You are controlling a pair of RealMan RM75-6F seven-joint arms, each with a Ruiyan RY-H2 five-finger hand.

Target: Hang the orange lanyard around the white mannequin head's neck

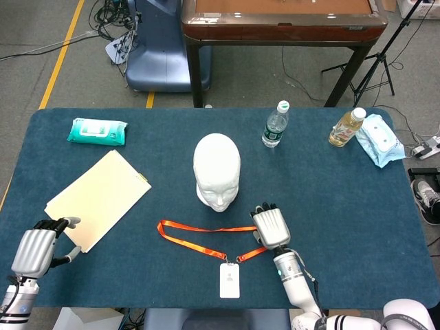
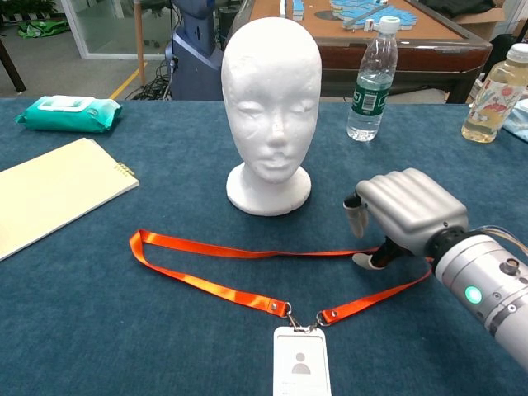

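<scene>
The white mannequin head (image 1: 217,170) (image 2: 271,99) stands upright mid-table, facing me. In front of it the orange lanyard (image 1: 199,237) (image 2: 239,252) lies flat in a long loop, its white badge card (image 1: 229,280) (image 2: 301,371) nearest me. My right hand (image 1: 270,225) (image 2: 404,206) hovers low over the loop's right end and hides the bend. Its fingers curl down, and the thumb tip is at the strap with a gap to the fingers above. My left hand (image 1: 38,247) hovers over the table's front left corner, holding nothing; only the head view shows it.
A yellow folder (image 1: 98,197) (image 2: 49,194) lies at the left, with a teal wipes pack (image 1: 97,131) (image 2: 68,113) behind it. A water bottle (image 1: 275,124) (image 2: 372,78), a yellow drink bottle (image 1: 346,128) (image 2: 493,91) and a white pack (image 1: 380,139) stand at the back right.
</scene>
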